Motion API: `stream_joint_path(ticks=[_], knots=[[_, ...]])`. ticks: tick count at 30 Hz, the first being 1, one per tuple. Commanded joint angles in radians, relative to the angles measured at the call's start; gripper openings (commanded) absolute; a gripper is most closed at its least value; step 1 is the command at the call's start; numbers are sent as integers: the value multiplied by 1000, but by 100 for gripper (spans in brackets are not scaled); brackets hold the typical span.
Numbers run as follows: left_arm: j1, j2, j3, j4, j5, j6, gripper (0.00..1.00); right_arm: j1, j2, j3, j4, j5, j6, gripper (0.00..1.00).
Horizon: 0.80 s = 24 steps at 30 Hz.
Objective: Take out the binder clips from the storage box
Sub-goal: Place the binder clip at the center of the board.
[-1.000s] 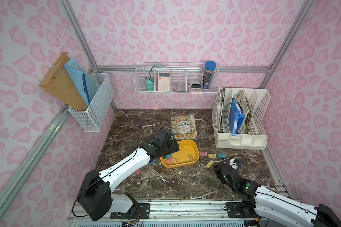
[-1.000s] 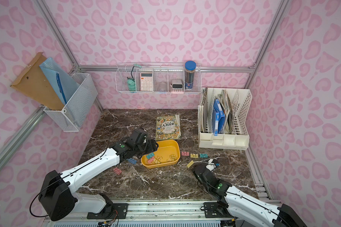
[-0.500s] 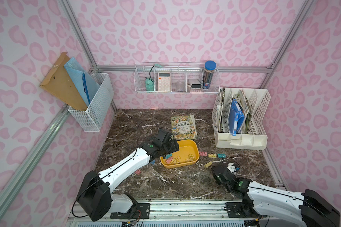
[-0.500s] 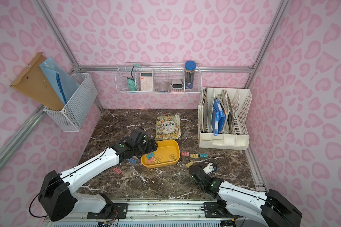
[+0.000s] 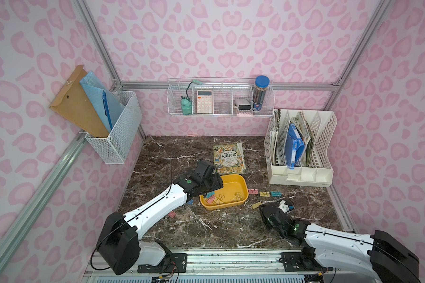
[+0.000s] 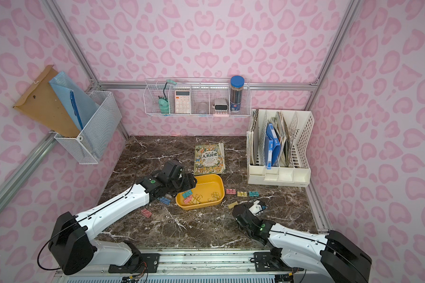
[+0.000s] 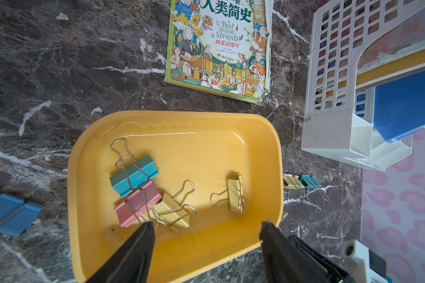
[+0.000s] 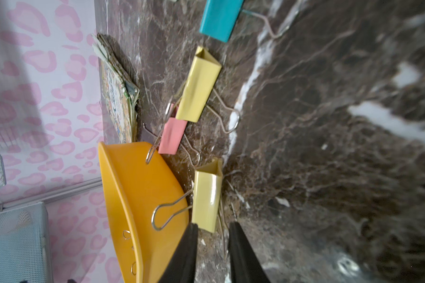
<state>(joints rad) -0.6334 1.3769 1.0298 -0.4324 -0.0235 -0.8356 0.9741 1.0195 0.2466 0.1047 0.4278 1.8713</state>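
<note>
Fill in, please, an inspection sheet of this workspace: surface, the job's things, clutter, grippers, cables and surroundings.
Surface: dark marble tabletop; no spill seen.
Job's things: storage box holds four binder clips: teal clip, pink clip, two yellow clips. Outside on the table: row of three, lone yellow clip, blue clip, second pink clip.
Clutter: book; file organizer.
Grippers: left gripper open over the storage box; right gripper with jaws slightly apart at the lone yellow clip's end.
Cables: black cable arches over the left arm.
Surroundings: pink patterned walls; two wire baskets.
</note>
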Motion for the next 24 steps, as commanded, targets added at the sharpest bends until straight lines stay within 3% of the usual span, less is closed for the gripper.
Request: stream_joint_path(ticks=[1, 15, 17, 20, 24], knots=[[0, 8, 9, -13, -5, 4, 74, 0, -25, 0, 31, -45, -80, 28], [0, 17, 7, -12, -4, 0, 73, -14, -266, -47, -101, -71, -199, 32], [0, 15, 8, -12, -4, 3, 73, -38, -321, -39, -109, -79, -283, 32], [0, 13, 7, -8, -4, 7, 73, -117, -353, 6, -94, -141, -522, 33], [0, 18, 3, 16, 24, 6, 73, -283, -240, 145, -141, -417, -789, 33]])
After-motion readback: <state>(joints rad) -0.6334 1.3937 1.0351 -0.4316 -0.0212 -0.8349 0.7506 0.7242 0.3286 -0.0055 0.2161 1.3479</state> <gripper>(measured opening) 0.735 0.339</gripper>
